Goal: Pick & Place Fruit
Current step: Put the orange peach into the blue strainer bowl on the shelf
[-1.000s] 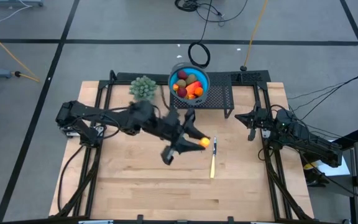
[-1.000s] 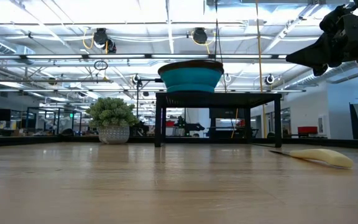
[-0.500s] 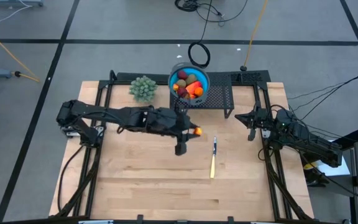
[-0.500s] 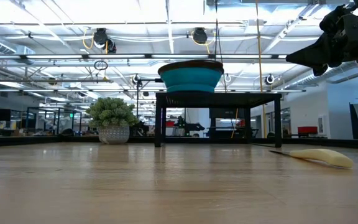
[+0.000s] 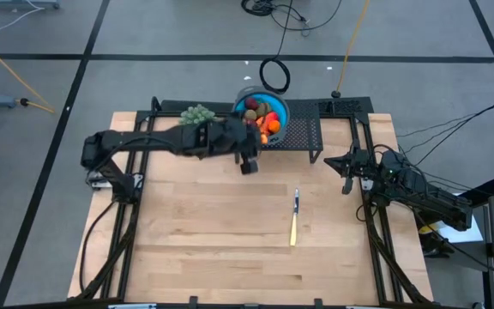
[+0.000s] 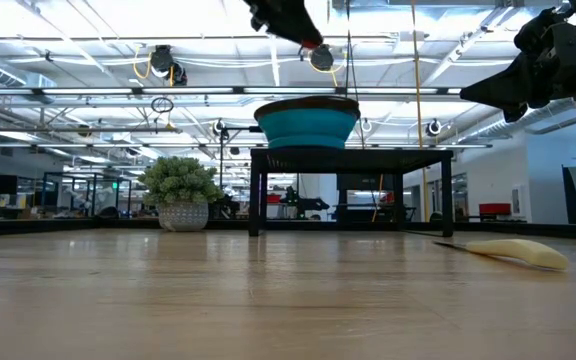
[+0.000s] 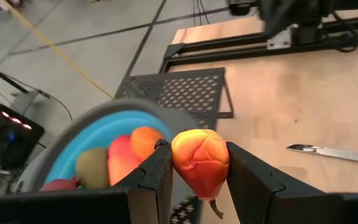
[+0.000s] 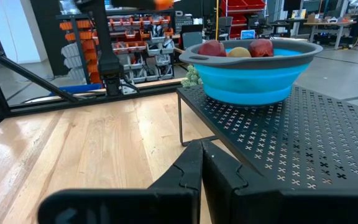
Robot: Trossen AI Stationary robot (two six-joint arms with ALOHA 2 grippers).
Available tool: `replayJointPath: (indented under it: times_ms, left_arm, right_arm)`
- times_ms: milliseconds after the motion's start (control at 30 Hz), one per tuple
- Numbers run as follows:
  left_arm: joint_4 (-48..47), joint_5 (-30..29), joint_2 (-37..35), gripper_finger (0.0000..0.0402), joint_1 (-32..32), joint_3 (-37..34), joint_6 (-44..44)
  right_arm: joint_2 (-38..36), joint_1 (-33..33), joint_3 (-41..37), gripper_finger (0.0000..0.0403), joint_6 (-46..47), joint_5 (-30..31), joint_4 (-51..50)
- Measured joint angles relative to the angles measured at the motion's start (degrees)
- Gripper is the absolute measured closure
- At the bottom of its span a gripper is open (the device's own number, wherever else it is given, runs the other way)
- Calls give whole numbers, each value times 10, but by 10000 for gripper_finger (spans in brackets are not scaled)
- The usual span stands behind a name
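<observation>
Since your left gripper is clamped on the mango, the bowl sits just beyond, near the bench's back edge.

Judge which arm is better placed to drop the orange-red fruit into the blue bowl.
The left. Its gripper already has its fingers clamped on the orange-red fruit beside the blue bowl on the rack. The right gripper is shut, empty, at the table's right edge.

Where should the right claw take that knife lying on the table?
Take the knife by its pale yellow handle, the thickest part, coming straight down, fingers across its width: it lies flat and thin. The right claw waits nearby; the left claw holds a fruit over the bowl.
</observation>
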Motion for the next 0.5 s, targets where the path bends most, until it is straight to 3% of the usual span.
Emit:
replayJointPath:
  times_ms: [133, 500]
  left_arm:
    - [0, 52, 0, 277, 51, 0, -1]
    - [1, 111, 2, 277, 158, 0, 15]
  right_arm:
    - [0, 0, 0, 403, 0, 0, 0]
    - [0, 0, 0, 403, 0, 0, 0]
